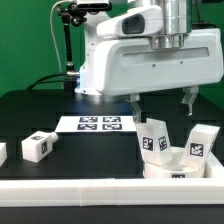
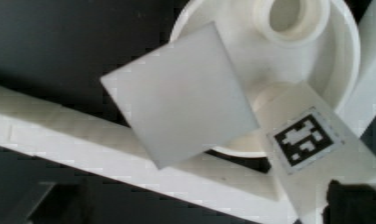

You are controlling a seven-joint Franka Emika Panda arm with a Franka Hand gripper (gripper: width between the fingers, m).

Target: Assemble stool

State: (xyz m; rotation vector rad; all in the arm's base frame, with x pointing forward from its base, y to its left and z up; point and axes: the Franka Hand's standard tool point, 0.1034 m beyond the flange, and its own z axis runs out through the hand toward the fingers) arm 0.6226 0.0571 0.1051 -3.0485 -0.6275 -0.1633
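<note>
The stool's round white seat (image 1: 172,168) lies near the front at the exterior view's right. Two tagged white legs stand in it: one (image 1: 155,136) leans at its left side, the other (image 1: 201,142) at its right. My gripper (image 1: 162,104) hangs open just above them, a dark finger on either side of the left leg's top, touching nothing. In the wrist view that leg (image 2: 199,100) fills the middle, its tag out of sight, with the seat (image 2: 256,45) behind it. My gripper (image 2: 206,208) shows only as dark fingertips (image 2: 368,200) at the picture's edge.
A loose tagged leg (image 1: 38,147) lies at the exterior view's left, another white piece (image 1: 2,152) at the very edge. The marker board (image 1: 100,123) lies mid-table behind. A long white rail (image 1: 90,196) (image 2: 87,135) runs along the front, close to the seat.
</note>
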